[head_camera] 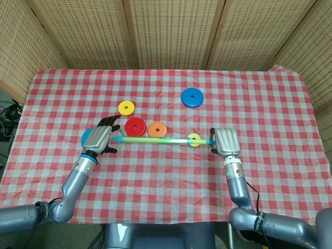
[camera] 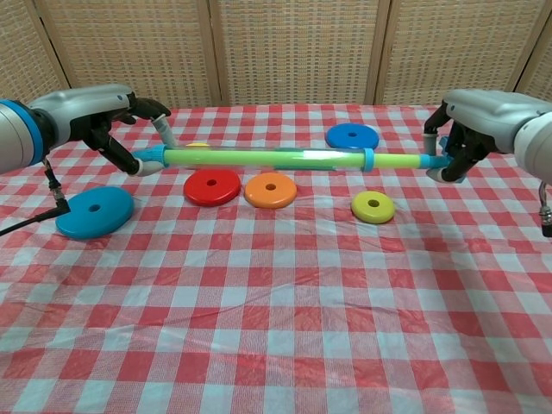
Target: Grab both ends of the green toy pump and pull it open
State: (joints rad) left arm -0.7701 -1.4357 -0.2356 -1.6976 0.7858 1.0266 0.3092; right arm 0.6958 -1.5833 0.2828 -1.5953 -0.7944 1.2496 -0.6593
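Observation:
The green toy pump (head_camera: 155, 140) (camera: 267, 158) is a long translucent green tube with light-blue end caps, held level above the checked cloth. My left hand (head_camera: 98, 139) (camera: 103, 116) grips its left cap between thumb and fingers. My right hand (head_camera: 225, 141) (camera: 470, 121) grips the blue handle at the right end. A thinner green rod (camera: 395, 160) shows between the blue collar (camera: 367, 159) and the right hand.
Flat rings lie on the red-checked tablecloth (head_camera: 166, 171): a red ring (camera: 212, 185), an orange ring (camera: 270, 190), a small yellow ring (camera: 373, 206), a big blue ring (camera: 95, 210) near the left hand, another blue ring (camera: 351, 135) and a yellow ring (head_camera: 126, 108) further back.

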